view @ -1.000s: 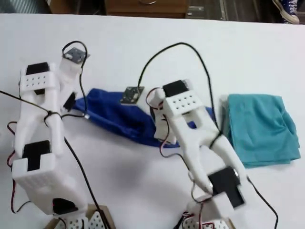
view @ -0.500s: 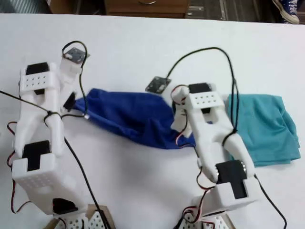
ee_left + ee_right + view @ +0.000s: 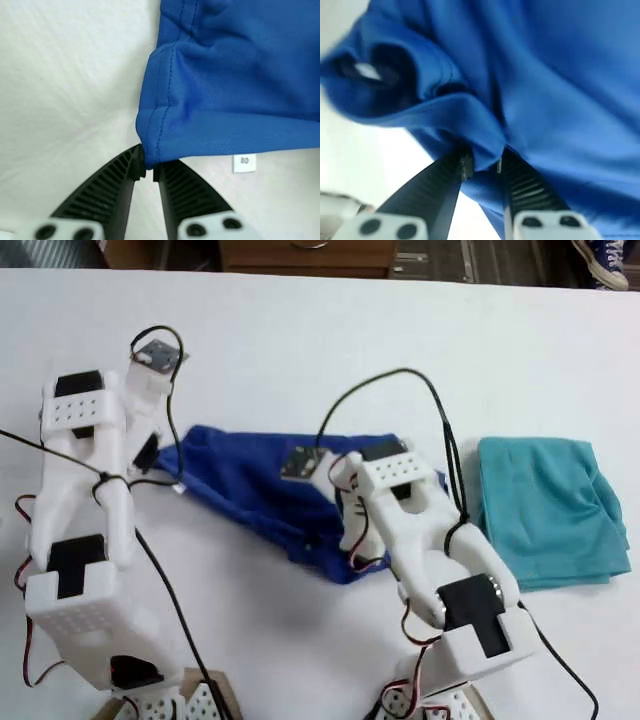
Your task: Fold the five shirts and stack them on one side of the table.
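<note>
The blue shirt (image 3: 225,75) is fine mesh-knit cloth, stitched at the hem, with a faint sheen. My left fingers (image 3: 107,192) are matt black ribbed plastic; my arm shells (image 3: 75,490) are smooth white plastic. At three o'clock the teal shirt (image 3: 540,510) looks like soft, matt cloth on the matt white table (image 3: 300,340).

- A small white tag (image 3: 244,162) shows in the left wrist view, just beside the hem of the blue shirt (image 3: 240,75), against the white tabletop (image 3: 60,75).
- On this tag stands the number 80, printed in small dark digits.
</note>
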{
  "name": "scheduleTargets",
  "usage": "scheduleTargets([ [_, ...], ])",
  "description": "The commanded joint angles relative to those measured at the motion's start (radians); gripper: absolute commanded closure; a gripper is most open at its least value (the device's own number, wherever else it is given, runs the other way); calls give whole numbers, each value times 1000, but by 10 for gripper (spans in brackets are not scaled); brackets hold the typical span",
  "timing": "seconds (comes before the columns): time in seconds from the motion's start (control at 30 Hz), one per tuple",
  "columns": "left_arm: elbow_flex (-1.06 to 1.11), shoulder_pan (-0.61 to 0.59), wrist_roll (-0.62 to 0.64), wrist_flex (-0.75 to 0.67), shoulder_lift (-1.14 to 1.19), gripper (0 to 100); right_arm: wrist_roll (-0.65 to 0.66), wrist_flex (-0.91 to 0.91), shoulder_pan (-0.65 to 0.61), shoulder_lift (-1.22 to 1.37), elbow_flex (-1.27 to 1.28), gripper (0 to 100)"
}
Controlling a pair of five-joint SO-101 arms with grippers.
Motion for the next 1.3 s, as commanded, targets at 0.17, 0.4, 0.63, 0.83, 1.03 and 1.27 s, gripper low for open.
scheduleTargets([
  [0.17, -5, 3, -9, -8, -60, 974, 58, 33, -5, -136, 117, 911],
  [0.4, -5, 9, -9, -14, -60, 974, 61, -12, -7, -223, 123, 914],
  [0.63, -5, 9, -9, -21, -60, 974, 68, -27, -107, -231, 121, 985],
  [0.83, -4, 8, -9, -20, -58, 974, 63, -21, -96, -232, -35, 978],
  [1.03, -5, 5, -9, -21, -58, 974, 61, -21, 45, -220, -376, 978],
  [1.27, -5, 9, -9, -23, -58, 974, 63, -13, 74, -114, -440, 978],
])
